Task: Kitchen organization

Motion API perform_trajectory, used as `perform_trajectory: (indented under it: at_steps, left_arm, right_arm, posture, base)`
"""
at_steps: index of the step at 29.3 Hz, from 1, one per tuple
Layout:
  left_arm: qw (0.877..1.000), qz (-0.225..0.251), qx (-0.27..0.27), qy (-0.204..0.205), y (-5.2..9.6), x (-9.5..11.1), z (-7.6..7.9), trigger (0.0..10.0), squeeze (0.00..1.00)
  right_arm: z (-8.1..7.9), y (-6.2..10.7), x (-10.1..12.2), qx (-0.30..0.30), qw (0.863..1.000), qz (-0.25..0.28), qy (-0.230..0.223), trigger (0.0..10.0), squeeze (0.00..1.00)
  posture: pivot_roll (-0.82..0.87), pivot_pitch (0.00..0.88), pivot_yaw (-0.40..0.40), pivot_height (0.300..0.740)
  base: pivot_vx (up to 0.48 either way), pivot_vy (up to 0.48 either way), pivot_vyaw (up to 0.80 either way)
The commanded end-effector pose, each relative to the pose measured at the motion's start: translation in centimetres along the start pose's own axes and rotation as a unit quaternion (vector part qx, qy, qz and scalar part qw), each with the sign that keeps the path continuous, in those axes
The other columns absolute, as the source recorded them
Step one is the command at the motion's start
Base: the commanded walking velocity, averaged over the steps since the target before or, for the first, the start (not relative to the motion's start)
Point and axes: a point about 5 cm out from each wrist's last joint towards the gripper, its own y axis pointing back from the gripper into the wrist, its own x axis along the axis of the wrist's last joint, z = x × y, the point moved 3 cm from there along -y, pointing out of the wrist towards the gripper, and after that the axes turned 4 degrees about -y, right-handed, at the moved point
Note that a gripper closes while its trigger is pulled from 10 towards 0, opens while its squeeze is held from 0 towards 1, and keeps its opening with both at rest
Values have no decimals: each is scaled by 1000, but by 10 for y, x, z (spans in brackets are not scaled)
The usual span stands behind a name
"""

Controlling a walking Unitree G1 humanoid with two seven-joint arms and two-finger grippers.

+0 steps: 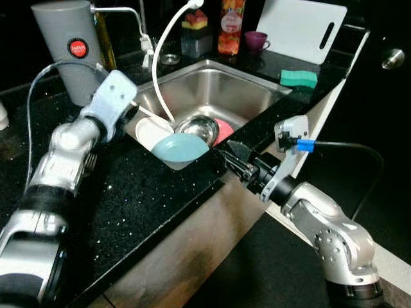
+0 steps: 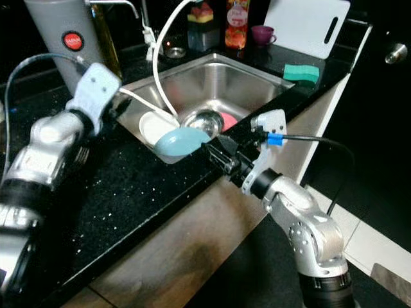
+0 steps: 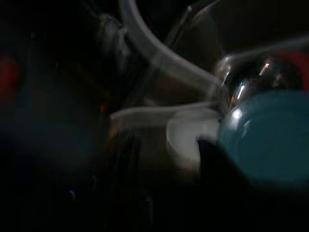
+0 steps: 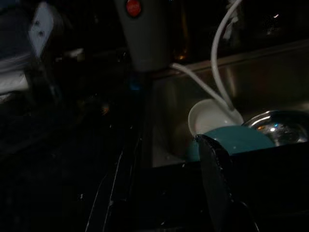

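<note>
1. Two grippers are working near the sink (image 1: 253, 80), which is sitting in a black counter (image 1: 148, 199).
2. Four dishes are lying in the sink: a blue bowl (image 1: 180, 147) at the near edge, a white bowl (image 1: 152, 132) just beside it, a shiny metal bowl (image 1: 198, 127) behind, and a pink dish (image 1: 224, 129) peeking out past the metal one.
3. The left gripper (image 1: 131, 114) is hovering about level at the sink's left edge, near the white bowl. Its fingers are hiding behind the wrist, so I cannot tell if they are spread or pressed together.
4. The right gripper (image 1: 232, 160) is hovering at the counter's front edge, just beside the blue bowl. Its fingers (image 4: 212, 159) are looking spread apart and are pinching nothing.
5. I am guessing the step is getting a dish out of the sink. To do it well, a gripper should be closing on one rim only, lifting slowly, and staying away from the white hose (image 1: 164, 54) that is hanging into the sink.
6. The bowls are leaning on each other, so pulling one could be making the others slide and clatter.
7. A grey can (image 1: 67, 45) is wearing a round red sticker (image 1: 78, 48) with tiny white letters, too small to read. A bottle (image 1: 230, 25) at the back is showing a bright label, also too blurry to read.
</note>
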Motion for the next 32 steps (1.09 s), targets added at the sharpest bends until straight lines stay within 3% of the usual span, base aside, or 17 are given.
perform_trajectory:
  at_steps: [1, 3, 4, 6, 10, 11, 13, 14, 16, 24, 29, 32]
  left_arm:
    - [998, -21, 7, 55, 10, -2, 1, 10000, 0]
    - [994, -33, -18, 101, 26, -2, 16, 10000, 0]
    - [994, -33, -18, 101, 26, -2, 16, 10000, 0]
    - [992, -43, -30, 114, 44, -2, 23, 10000, 0]
    - [992, -68, -19, 107, 67, -10, 19, 10000, 0]
    - [992, -68, -19, 107, 67, -10, 19, 10000, 0]
    - [991, -89, -5, 105, 85, -9, 13, 10000, 0]
    - [991, -89, -5, 105, 85, -9, 13, 10000, 0]
    - [990, -102, 22, 96, 103, -1, 0, 10000, 0]
    - [989, -108, 16, 97, 119, 12, -3, 10000, 0]
    - [991, -82, -48, 92, 121, 21, 15, 10000, 0]
    - [993, -57, -92, 56, 120, 29, 26, 10000, 0]
  right_arm:
    - [-2, -2, -5, 9, 1000, -13, 8, 10000, 0]
    - [-6, -2, -7, 35, 999, -20, 26, 10000, 0]
    - [-6, -2, -7, 35, 999, -20, 26, 10000, 0]
    - [-11, -2, -4, 65, 998, -10, 18, 10000, 0]
    - [-15, -3, -5, 96, 995, -20, 24, 10000, 0]
    - [-15, -3, -5, 96, 995, -20, 24, 10000, 0]
    - [-18, -4, -8, 108, 993, -27, 29, 10000, 0]
    - [-18, -4, -8, 108, 993, -27, 29, 10000, 0]
    - [-20, -7, -12, 120, 992, -33, 27, 10000, 0]
    - [-22, -10, -18, 140, 989, -40, 25, 10000, 0]
    - [-17, -14, -25, 122, 990, -53, 40, 10000, 0]
    - [-15, -15, -26, 110, 991, -55, 43, 10000, 0]
  posture:
    - [44, 0, -5, 740]
    - [81, 0, -23, 740]
    - [81, 0, -23, 740]
    - [97, 0, -31, 740]
    - [118, 0, -41, 740]
    - [118, 0, -41, 740]
    - [131, 0, -47, 740]
    - [131, 0, -47, 740]
    - [155, 0, -60, 740]
    - [176, 0, -69, 740]
    - [176, 0, -70, 740]
    - [176, 0, -70, 740]
  base:
    - [0, 0, 0]
    - [0, 0, 0]
    - [0, 0, 0]
    - [0, 0, 0]
    - [0, 0, 394]
    - [0, 0, 788]
    - [0, 0, 788]
    - [0, 0, 788]
    - [0, 0, 791]
    - [0, 0, 791]
    - [0, 0, 316]
    - [0, 0, 0]
